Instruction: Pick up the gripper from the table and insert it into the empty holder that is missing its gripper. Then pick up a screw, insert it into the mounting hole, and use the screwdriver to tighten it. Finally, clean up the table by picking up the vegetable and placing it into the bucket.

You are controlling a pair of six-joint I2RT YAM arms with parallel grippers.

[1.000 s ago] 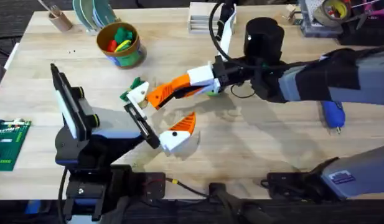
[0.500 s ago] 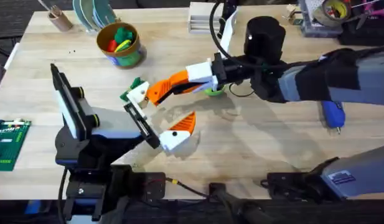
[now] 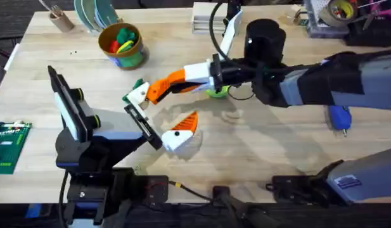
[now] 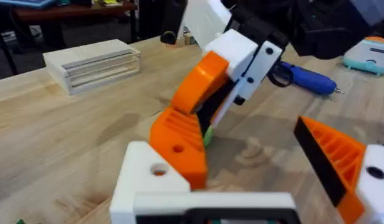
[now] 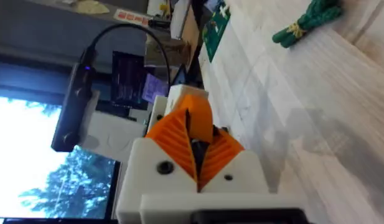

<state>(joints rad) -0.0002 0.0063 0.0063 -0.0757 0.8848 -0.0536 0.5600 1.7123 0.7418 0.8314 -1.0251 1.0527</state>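
A tan cylindrical cup [image 3: 60, 20] with sticks in it is seen at the far left corner of the wooden table [image 3: 258, 142]. Just beside it, a stack of blue-green plates [image 3: 96, 12] is stood on edge. A white slotted rack [image 3: 205, 17] is placed at the far edge near the middle, and is also seen in the left wrist view [image 4: 92, 62]. A roll of tape [image 3: 339, 9] is set on a dark box at the far right corner. A green circuit board [image 3: 8, 145] is laid at the table's left edge. A round bright-green disc [image 3: 217, 93] is partly hidden near the table's middle. A pale blue device [image 4: 368, 55] is seen in the left wrist view.
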